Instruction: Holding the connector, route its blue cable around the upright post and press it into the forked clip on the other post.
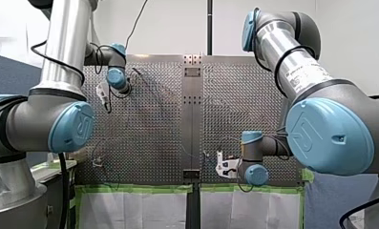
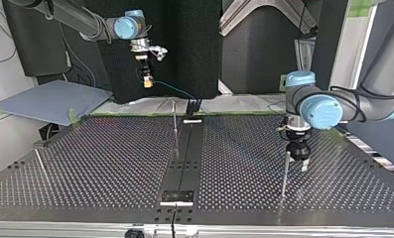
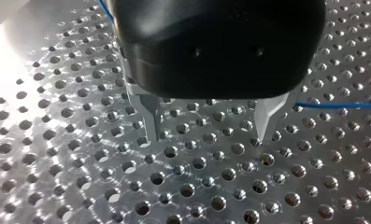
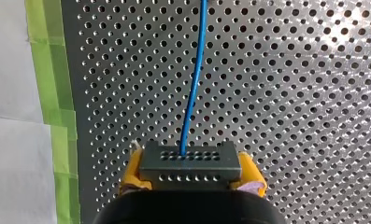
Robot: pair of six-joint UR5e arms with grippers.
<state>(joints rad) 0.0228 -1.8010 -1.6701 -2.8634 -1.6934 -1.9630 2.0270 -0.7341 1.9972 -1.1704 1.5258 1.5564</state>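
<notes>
Right gripper (image 4: 192,176) clamps connector (image 4: 191,161); left gripper (image 3: 206,135) gapes.

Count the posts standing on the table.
3 posts, top view: one by the centre strip, one beside my left gripper, one leaning at far left. Others may be hidden.

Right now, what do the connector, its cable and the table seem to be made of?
Connector: matte grey block with rows of small holes, metal or hard plastic, hard to tell. Blue cable: smooth plastic-looking jacket with slight sheen. Table: perforated sheet metal, judging by its bright glints.
</notes>
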